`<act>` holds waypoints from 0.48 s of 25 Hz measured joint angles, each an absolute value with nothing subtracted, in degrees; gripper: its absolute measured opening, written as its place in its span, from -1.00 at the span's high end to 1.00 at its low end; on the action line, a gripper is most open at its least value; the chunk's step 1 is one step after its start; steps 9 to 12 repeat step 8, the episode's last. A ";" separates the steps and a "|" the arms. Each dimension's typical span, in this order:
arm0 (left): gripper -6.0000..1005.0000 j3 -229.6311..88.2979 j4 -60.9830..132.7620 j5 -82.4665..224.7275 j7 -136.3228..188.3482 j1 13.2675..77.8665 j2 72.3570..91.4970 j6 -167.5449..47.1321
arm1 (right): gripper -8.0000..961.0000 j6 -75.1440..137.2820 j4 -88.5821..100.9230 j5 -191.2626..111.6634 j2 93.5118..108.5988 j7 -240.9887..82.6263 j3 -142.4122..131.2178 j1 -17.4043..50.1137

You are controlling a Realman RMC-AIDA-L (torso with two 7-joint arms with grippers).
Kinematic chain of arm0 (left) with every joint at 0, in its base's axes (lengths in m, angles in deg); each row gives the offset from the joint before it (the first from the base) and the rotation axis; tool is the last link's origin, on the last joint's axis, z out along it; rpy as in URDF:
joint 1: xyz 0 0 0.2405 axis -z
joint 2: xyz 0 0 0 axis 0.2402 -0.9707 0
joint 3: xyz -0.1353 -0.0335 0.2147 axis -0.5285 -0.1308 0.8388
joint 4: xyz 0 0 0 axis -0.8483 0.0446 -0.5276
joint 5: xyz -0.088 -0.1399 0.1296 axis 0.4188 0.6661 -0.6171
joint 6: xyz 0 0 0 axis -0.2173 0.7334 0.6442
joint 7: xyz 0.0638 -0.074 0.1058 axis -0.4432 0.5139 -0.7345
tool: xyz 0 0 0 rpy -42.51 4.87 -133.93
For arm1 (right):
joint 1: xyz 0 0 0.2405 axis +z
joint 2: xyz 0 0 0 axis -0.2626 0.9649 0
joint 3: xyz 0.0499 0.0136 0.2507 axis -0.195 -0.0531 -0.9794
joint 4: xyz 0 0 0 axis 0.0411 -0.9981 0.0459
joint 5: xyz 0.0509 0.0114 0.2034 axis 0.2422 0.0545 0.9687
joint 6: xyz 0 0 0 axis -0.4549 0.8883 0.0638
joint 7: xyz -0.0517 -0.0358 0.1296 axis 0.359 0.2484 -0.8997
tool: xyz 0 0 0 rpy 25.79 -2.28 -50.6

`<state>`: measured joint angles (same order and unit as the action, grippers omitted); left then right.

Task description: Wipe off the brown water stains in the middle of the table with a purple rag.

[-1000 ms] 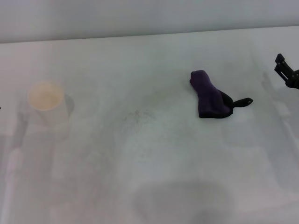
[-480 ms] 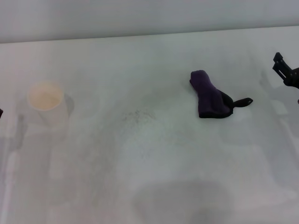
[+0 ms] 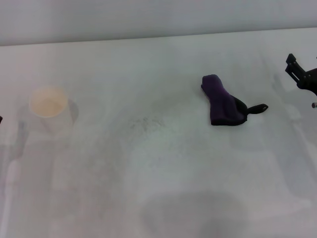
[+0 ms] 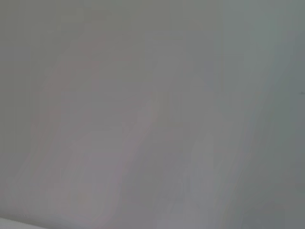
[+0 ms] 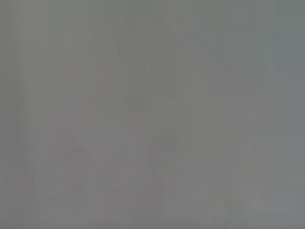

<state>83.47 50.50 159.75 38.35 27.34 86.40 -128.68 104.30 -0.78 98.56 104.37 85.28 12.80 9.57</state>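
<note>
The purple rag (image 3: 222, 103) lies bunched on the white table (image 3: 163, 188), right of the middle, with its black loop tab pointing right. The brown water stains (image 3: 146, 122) show only as a faint patch of dark specks near the table's centre, left of the rag. My right gripper (image 3: 298, 73) hovers at the right edge of the head view, to the right of the rag and apart from it. Of my left arm, only a dark sliver (image 3: 0, 119) shows at the left edge. Both wrist views show nothing but plain pale surface.
A white paper cup (image 3: 48, 106) with a cream inside stands upright at the left, close to the left arm's sliver. The table's far edge meets a grey wall (image 3: 148, 20) along the top.
My right gripper has crept slightly left and away across the frames. The rag, cup and specks have not moved.
</note>
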 joint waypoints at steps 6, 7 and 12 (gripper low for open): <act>-0.77 83.29 50.44 159.76 38.35 27.45 86.34 -128.70 | -0.81 104.08 -0.76 98.44 104.37 85.26 12.80 9.85; -0.77 83.22 50.42 159.78 38.35 27.54 86.34 -128.70 | -0.81 104.07 -0.75 98.39 104.37 85.26 12.80 9.87; -0.77 83.18 50.40 159.79 38.35 27.64 86.34 -128.70 | -0.81 104.07 -0.75 98.35 104.36 85.26 12.80 9.87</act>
